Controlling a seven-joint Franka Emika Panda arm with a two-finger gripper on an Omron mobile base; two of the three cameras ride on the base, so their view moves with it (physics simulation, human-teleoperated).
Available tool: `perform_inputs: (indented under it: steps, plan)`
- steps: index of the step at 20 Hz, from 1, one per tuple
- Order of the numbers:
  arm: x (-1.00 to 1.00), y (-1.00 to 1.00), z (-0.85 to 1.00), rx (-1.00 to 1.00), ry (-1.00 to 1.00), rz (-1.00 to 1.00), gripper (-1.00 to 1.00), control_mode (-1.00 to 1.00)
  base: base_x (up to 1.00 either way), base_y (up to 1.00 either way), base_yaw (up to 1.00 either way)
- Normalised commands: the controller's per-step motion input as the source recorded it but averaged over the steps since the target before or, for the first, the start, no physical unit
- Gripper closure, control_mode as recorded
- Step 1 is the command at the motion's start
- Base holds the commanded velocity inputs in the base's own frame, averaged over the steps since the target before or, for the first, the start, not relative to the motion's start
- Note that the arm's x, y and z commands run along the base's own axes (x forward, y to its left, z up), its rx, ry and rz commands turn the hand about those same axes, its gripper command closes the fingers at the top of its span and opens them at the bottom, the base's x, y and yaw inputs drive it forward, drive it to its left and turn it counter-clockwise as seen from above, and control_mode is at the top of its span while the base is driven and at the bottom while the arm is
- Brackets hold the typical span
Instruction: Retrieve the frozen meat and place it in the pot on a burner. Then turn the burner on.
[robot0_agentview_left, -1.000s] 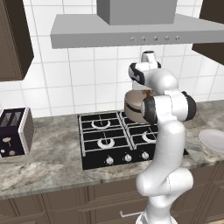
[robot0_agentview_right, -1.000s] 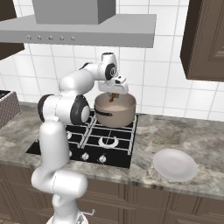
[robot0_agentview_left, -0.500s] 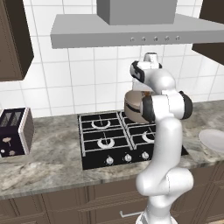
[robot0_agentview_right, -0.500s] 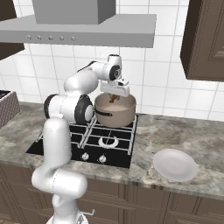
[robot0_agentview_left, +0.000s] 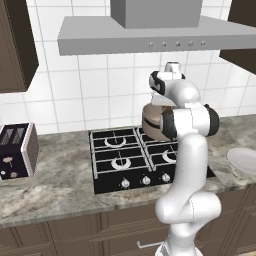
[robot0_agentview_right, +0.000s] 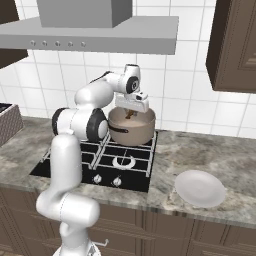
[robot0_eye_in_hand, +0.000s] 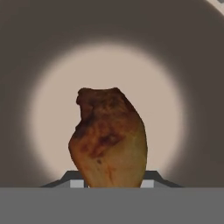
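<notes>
The gripper (robot0_agentview_right: 131, 113) is hanging over the mouth of the pot (robot0_agentview_right: 134, 134), its jaws clamped on the meat (robot0_eye_in_hand: 108, 138), so the step in hand is the placing of the meat into the pot. In the hand view the meat is rising from between the jaws at 6 o'clock, and the pot's pale floor is showing as a disc all round it, with the darker wall ringing that; the meat is hanging above the middle of the floor, apart from it. In the right base view the pot is sitting on the cooktop (robot0_agentview_right: 65, 162) at about 1 o'clock from its middle, over the rear right burner, which is hidden beneath it. The next move is calling, I judge, for little more than parting the jaws so the meat drops in, perhaps after lowering a touch to soften the fall. After that the hand is needing to lift out past the rim and go down to the knobs (robot0_agentview_right: 98, 178) at the cooktop's 6 o'clock edge; which knob serves this burner I cannot tell.
</notes>
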Motion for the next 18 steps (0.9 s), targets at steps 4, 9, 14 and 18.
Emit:
perform_inputs:
  steps: [4, 9, 14, 18]
  plan:
    - [0.02, 0.00, -0.01, -0.02, 0.00, 0.00, 1.00, -1.00, 0.00, 0.00, 0.00]
    - [0.12, 0.00, -0.06, -0.04, 0.02, 0.00, 1.00, -1.00, 0.00, 0.00, 0.00]
    - [0.18, 0.00, -0.19, -0.01, 0.01, 0.00, 1.00, -1.00, 0.00, 0.00, 0.00]
    - [0.11, 0.00, -0.31, 0.00, 0.00, 0.00, 1.00, -1.00, 0.00, 0.00, 0.00]
